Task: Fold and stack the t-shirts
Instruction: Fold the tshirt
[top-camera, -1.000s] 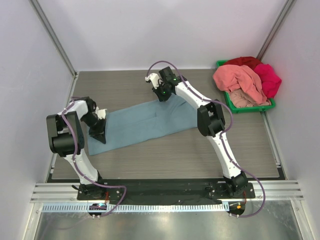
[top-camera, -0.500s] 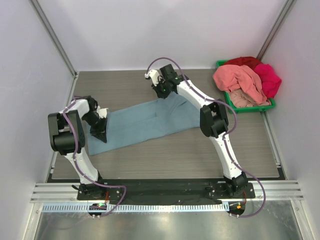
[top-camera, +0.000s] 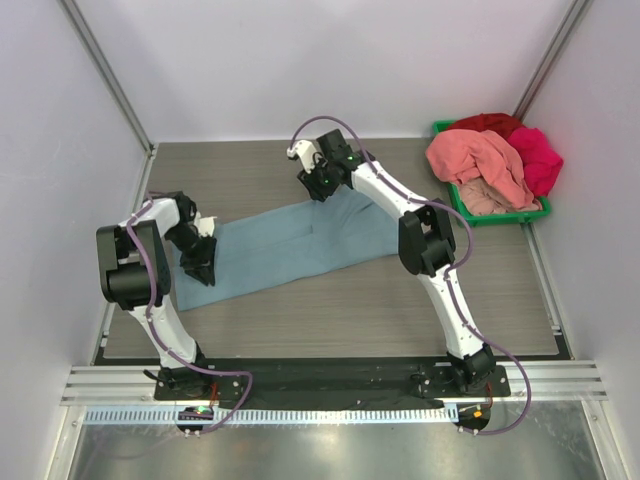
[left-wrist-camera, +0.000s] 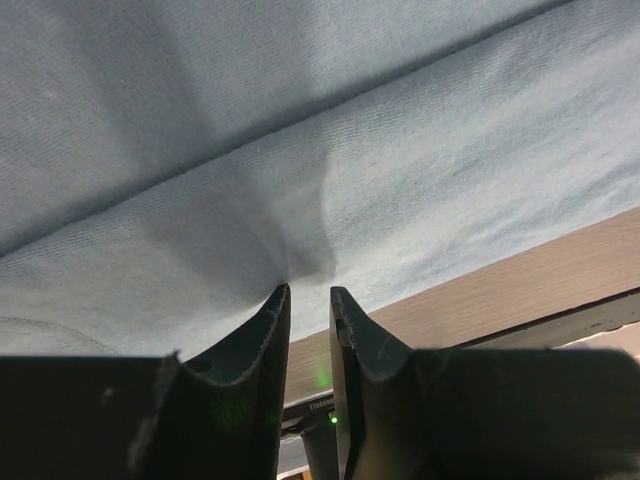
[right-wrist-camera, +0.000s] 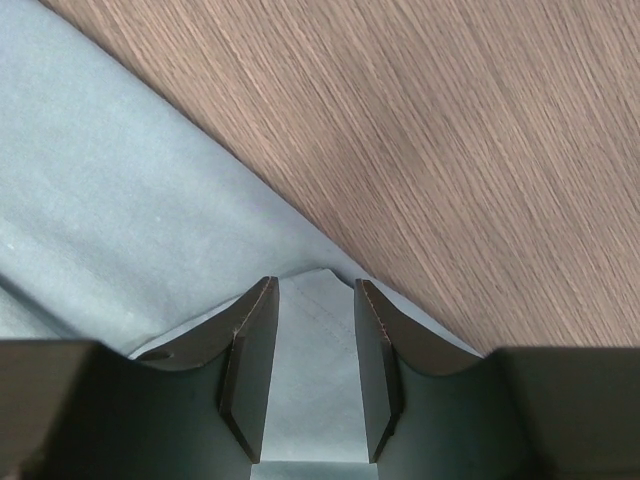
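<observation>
The blue tee (top-camera: 300, 245) lies stretched across the table (top-camera: 350, 310), right gripper (right-wrist-camera: 315, 288) parted over its far corner, left gripper (left-wrist-camera: 309, 292) barely parted at its left end, so I'd lift both straight up without snagging cloth.

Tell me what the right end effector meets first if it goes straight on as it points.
Probably the corner of the blue-grey t-shirt lying between the right end effector's open jaws, the wooden table just beneath; depth is unclear.
</observation>
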